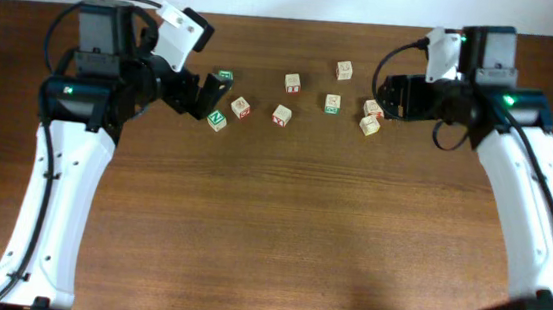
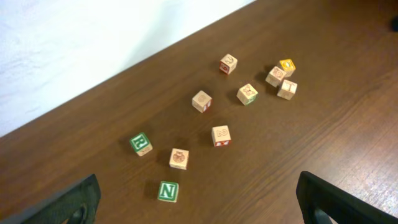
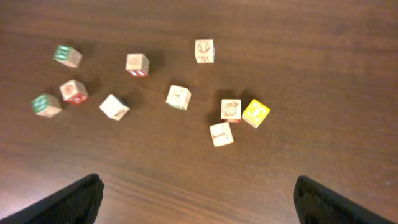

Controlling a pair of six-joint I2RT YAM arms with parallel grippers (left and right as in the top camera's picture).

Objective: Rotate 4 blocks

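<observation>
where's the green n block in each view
Overhead: the green N block lies left of centre, in the upper half.
Left wrist: at the bottom, left of centre.
Right wrist: far left, mid-height; the letter is unreadable.
Shared landmark: the red-marked block lies just beside it.

**Overhead:** fixed above, facing steeply down. Farthest view, spanning the brown table (image 1: 269,235) from side to side.

**Left wrist:** low and oblique, nearer. Looks from the table's left part across it toward the white wall (image 2: 74,37).

**Right wrist:** close, tilted steeply down. Tabletop fills the frame.

**Shared by all three:** one scatter of letter cubes (image 1: 293,82), from the green N cube (image 2: 168,191) to the yellow-faced cube (image 3: 255,112).
</observation>
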